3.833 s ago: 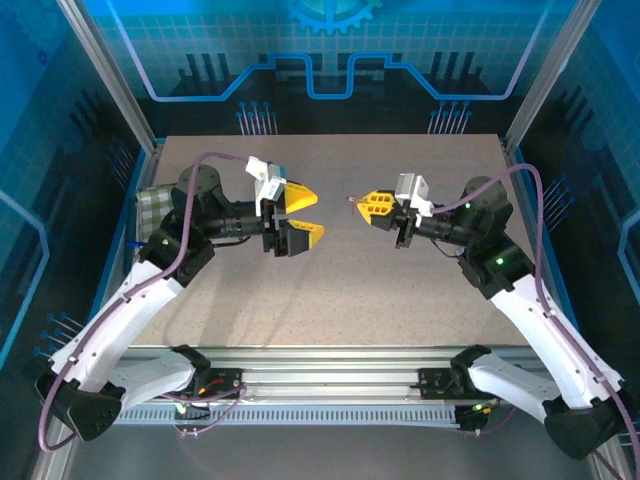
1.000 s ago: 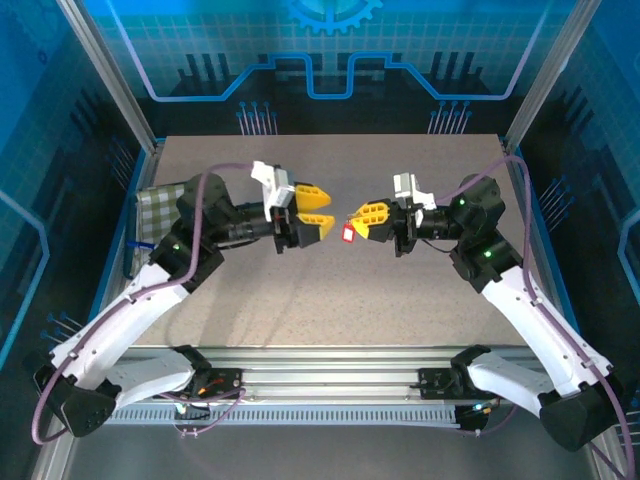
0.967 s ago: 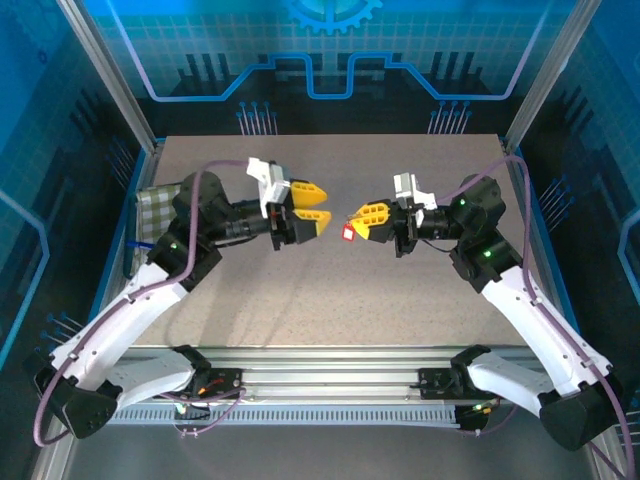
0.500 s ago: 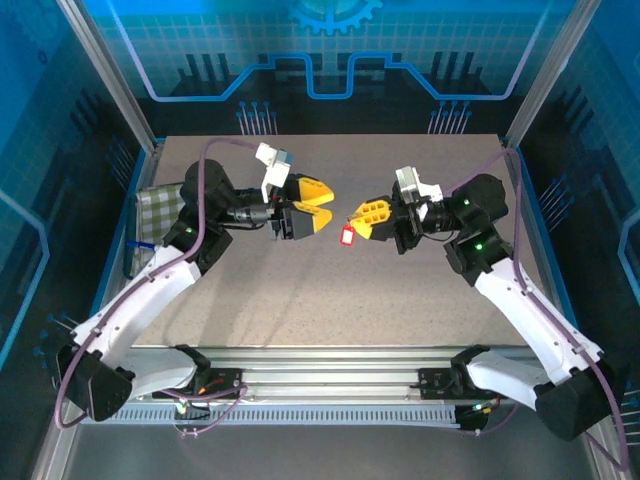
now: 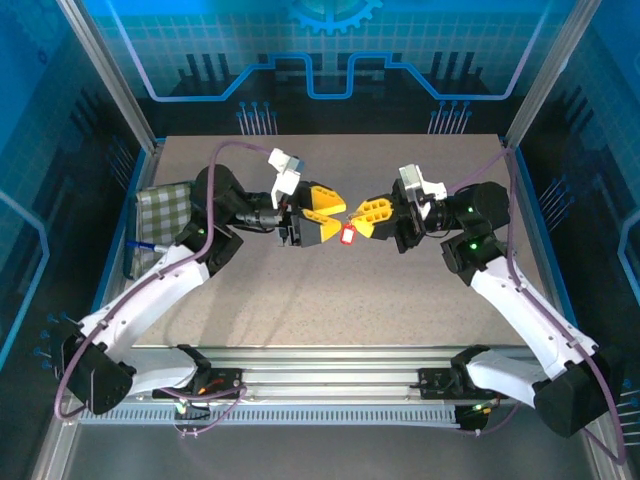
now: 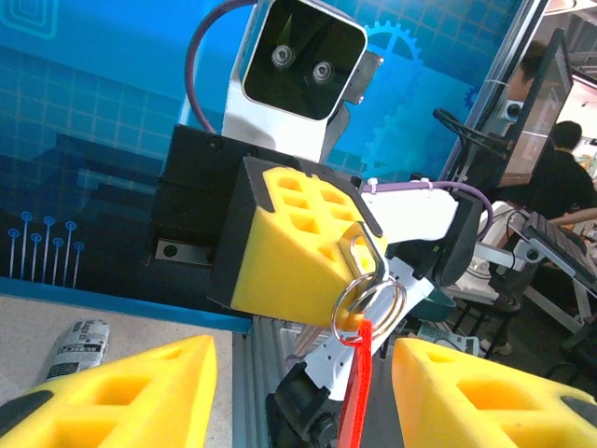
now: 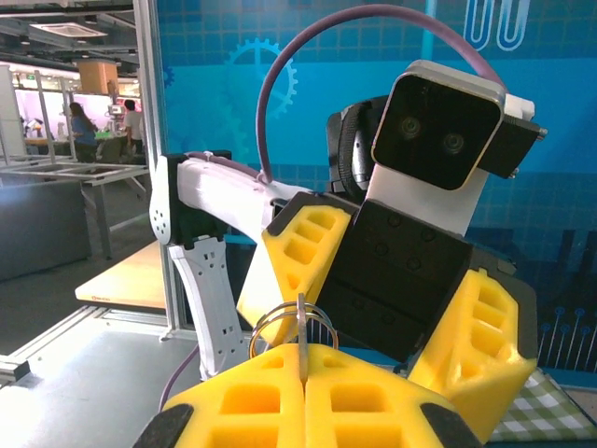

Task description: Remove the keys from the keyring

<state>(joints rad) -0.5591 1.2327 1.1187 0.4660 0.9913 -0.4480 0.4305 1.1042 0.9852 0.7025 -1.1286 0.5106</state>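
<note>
Right hand (image 5: 358, 216), blocky yellow fingers closed, pinches a key on the thin steel keyring (image 6: 368, 299), flat red tag (image 6: 358, 392) dangling; I see left hand (image 5: 336, 218) half-open flanking the keyring, empty.

The keyring (image 6: 368, 299) is shiny, smooth metal; its red tag (image 6: 357, 397) looks like glossy plastic. My left end effector (image 5: 335, 214) has matt yellow plastic fingers (image 6: 121, 387). The surface (image 5: 400, 300) is matt and speckled.
</note>
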